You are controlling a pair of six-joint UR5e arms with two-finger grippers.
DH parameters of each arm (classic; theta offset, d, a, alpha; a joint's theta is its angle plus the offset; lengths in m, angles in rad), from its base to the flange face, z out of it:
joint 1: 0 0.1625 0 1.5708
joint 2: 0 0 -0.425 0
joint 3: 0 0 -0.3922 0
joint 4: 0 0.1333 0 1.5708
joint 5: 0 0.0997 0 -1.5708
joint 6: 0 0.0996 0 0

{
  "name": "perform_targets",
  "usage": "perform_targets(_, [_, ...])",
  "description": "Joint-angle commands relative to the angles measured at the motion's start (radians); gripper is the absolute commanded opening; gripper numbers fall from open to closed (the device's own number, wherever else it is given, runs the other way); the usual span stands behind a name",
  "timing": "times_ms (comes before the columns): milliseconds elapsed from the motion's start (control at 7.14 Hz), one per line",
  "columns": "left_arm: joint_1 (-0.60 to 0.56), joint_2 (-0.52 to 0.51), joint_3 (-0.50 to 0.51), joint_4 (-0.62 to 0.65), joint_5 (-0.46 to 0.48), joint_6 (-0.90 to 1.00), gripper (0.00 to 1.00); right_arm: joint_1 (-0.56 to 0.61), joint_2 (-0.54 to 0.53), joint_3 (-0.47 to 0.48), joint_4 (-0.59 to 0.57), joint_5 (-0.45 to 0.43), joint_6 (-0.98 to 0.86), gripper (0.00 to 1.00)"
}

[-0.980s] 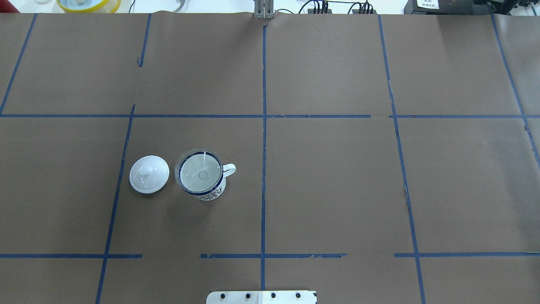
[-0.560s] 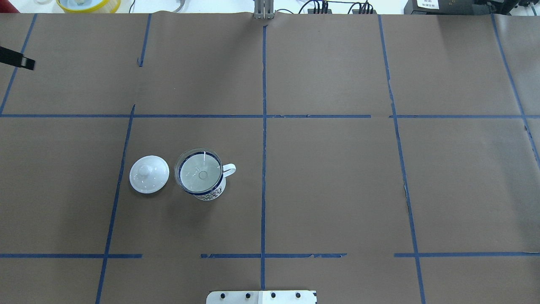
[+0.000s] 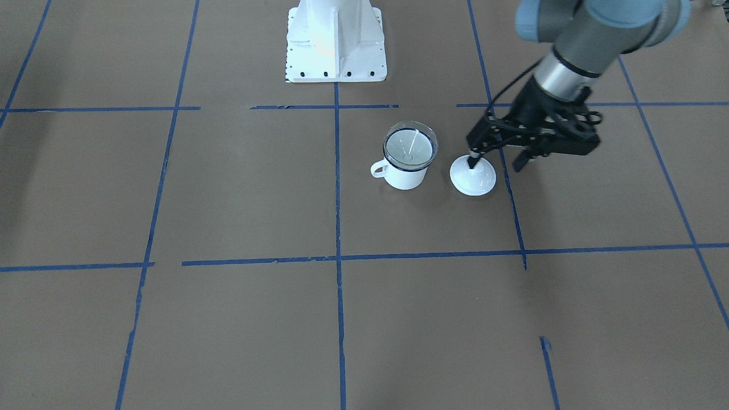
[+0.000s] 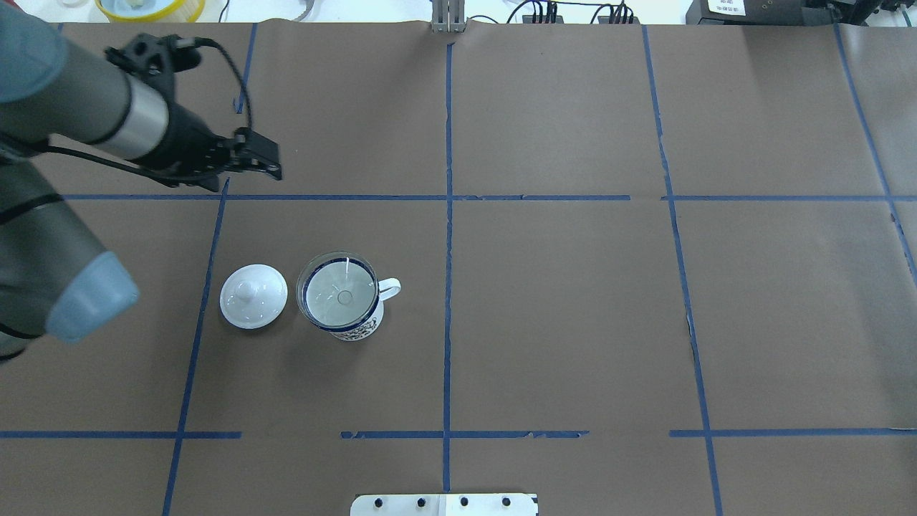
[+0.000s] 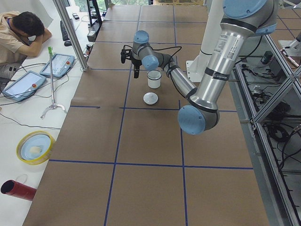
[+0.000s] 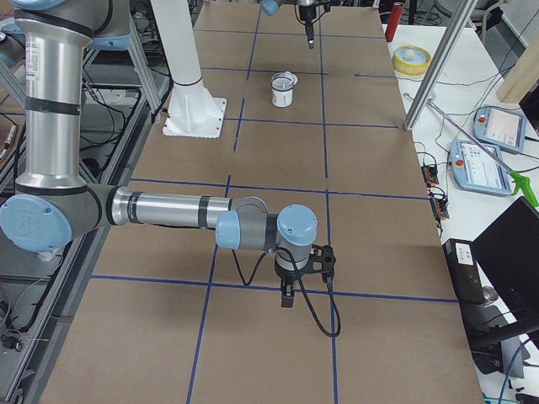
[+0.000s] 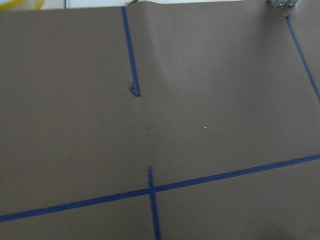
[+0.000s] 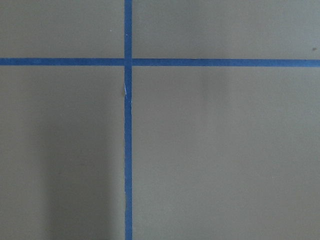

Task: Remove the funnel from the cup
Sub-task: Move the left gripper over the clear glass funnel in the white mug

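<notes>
The clear funnel (image 4: pixel 335 285) sits in the mouth of the white cup (image 4: pixel 360 331), which has a dark blue rim and stands left of the table's centre line with its handle pointing right. Both also show in the front view, the funnel (image 3: pixel 410 146) and the cup (image 3: pixel 405 177). My left gripper (image 4: pixel 274 163) is open and empty, raised above the table, beyond and left of the cup. In the front view the left gripper (image 3: pixel 495 164) hangs over the lid's far side. My right gripper (image 6: pixel 286 296) shows only in the right side view, far from the cup; it is open.
A white domed lid (image 4: pixel 253 295) with a knob lies just left of the cup. Brown paper with blue tape lines (image 4: pixel 448 215) covers the table. The robot's base plate (image 4: pixel 444 504) is at the near edge. A yellow bowl (image 4: pixel 150 7) sits beyond the far left corner.
My left arm has swung in from the left edge, and its gripper now hangs beyond the lid and cup. The cup, funnel and lid have not moved.
</notes>
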Motion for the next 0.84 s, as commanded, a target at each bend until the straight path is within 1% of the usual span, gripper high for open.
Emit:
perform_targets(0, [0.157,-0.205,0.033,0.198,0.054,-0.207,1.00,0.000,0.000,0.000,0.000,0.000,0.000,1.00])
perform_targets(140, [0.203,-0.244,0.073,0.235,0.069,-0.227,1.00,0.000,0.000,0.000,0.000,0.000,0.000,1.00])
perform_targets(280, [0.258,-0.233,0.090,0.235,0.160,-0.228,1.00,0.000,0.000,0.000,0.000,0.000,0.000,1.00])
perform_targets(420, [0.282,-0.230,0.125,0.232,0.187,-0.226,1.00,0.000,0.000,0.000,0.000,0.000,0.000,1.00])
perform_targets(560, [0.284,-0.226,0.131,0.229,0.189,-0.214,1.00,0.000,0.000,0.000,0.000,0.000,0.000,1.00])
perform_targets(700, [0.285,-0.218,0.141,0.226,0.189,-0.211,0.97,0.000,0.000,0.000,0.000,0.000,0.000,1.00])
